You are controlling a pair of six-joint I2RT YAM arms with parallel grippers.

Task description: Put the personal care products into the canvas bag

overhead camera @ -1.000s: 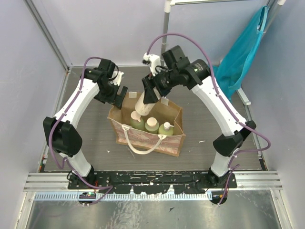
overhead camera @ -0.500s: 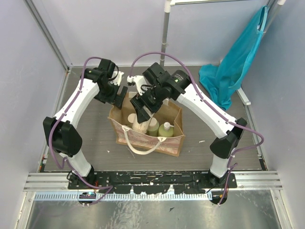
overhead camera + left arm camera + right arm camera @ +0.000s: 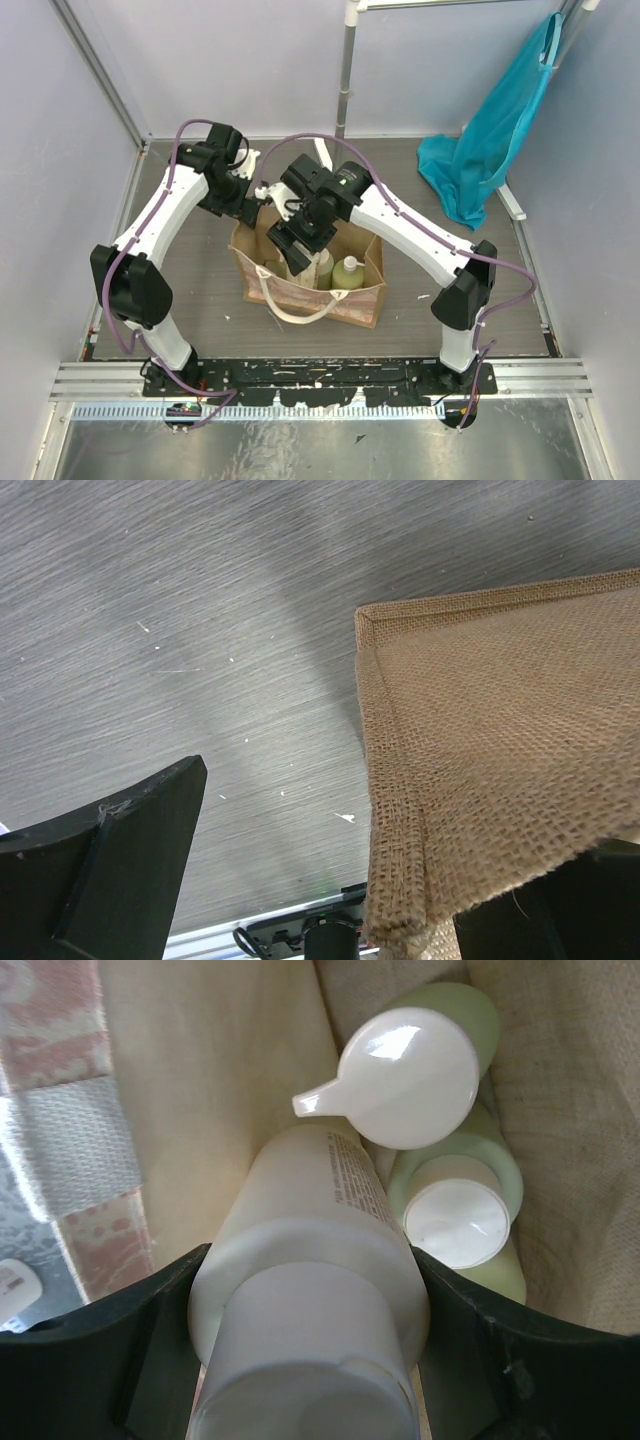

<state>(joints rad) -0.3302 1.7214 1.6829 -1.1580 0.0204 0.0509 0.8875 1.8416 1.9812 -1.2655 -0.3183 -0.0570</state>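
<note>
The tan canvas bag [image 3: 330, 292] stands open on the table, its cream handle hanging over the front. My right gripper [image 3: 298, 248] is down inside it, shut on a cream-white bottle [image 3: 310, 1290] held upright near the bag's front inner wall. Beside it in the bag stand a pump-top green bottle [image 3: 410, 1075] and a white-capped green bottle [image 3: 455, 1222]; two green bottles also show from above [image 3: 349, 270]. My left gripper [image 3: 247, 205] is open at the bag's back-left corner, with the burlap rim [image 3: 480, 740] lying between its fingers, against the right one.
A teal blue cloth [image 3: 470, 170] hangs at the back right, reaching the table. A metal pole [image 3: 345, 80] stands behind the bag. The walls close in on both sides. The arms' mounting rail [image 3: 320, 375] runs along the near edge.
My right gripper has carried the cream-white bottle from above the bag's back rim down into the bag. The left arm has not moved.
</note>
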